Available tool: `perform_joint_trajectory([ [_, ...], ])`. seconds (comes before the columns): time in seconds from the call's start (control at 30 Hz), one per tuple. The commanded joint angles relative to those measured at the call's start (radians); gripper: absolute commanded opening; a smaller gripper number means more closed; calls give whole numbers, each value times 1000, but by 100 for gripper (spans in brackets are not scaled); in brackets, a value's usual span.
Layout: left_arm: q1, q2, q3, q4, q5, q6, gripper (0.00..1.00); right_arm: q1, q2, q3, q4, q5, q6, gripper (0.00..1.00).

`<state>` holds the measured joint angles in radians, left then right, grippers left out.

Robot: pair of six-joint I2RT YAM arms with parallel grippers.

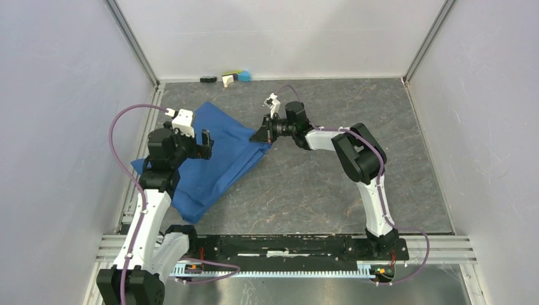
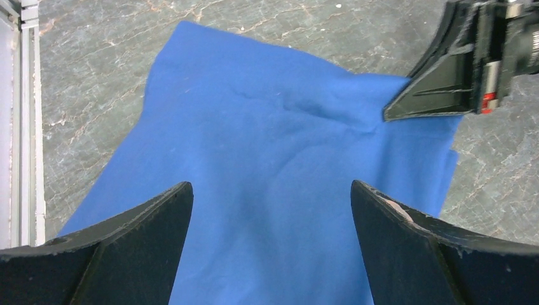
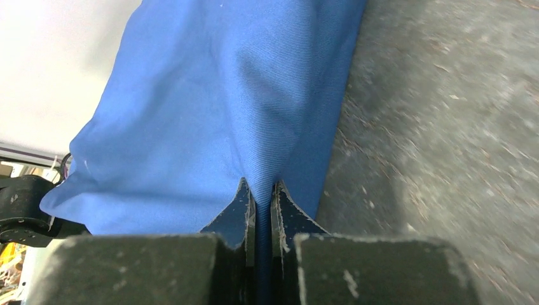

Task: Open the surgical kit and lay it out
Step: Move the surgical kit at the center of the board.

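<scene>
The right claw (image 3: pixel 260 190) is pressed together on a thin fold at the edge of the blue cloth wrap (image 3: pixel 210 95), which spreads out ahead of its tips and lies on the desk (image 1: pixel 318 178), reaching under and in front of the left claw (image 2: pixel 272 190); that left claw is spread wide, hovering above the cloth and touching nothing; what the wrap covers is hidden, so I cannot tell how the load sits beneath. The bite looks deep, with the cloth running far back between the fingers; a quick pull is unlikely to let the fold slide out. Nothing pins the cloth on the left claw's side, so a draw back toward the right claw's wrist may drag the whole bundle across the desk rather than peel a flap open; a steep lift could tip or spill whatever lies inside; the two claws stand near each other, so a crossing move risks a knock.
</scene>
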<state>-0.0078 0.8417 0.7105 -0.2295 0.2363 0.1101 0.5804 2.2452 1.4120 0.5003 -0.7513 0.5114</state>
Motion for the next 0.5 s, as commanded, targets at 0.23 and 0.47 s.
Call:
perform_joint_trajectory([
  [0.23,3,92,21,15,-158,-29,100,-215,-173,-221,82,100,-61,0],
  [0.47,3,187,63,-78,-147,-123,100,-346,-282,-363,117,133,-85,0],
])
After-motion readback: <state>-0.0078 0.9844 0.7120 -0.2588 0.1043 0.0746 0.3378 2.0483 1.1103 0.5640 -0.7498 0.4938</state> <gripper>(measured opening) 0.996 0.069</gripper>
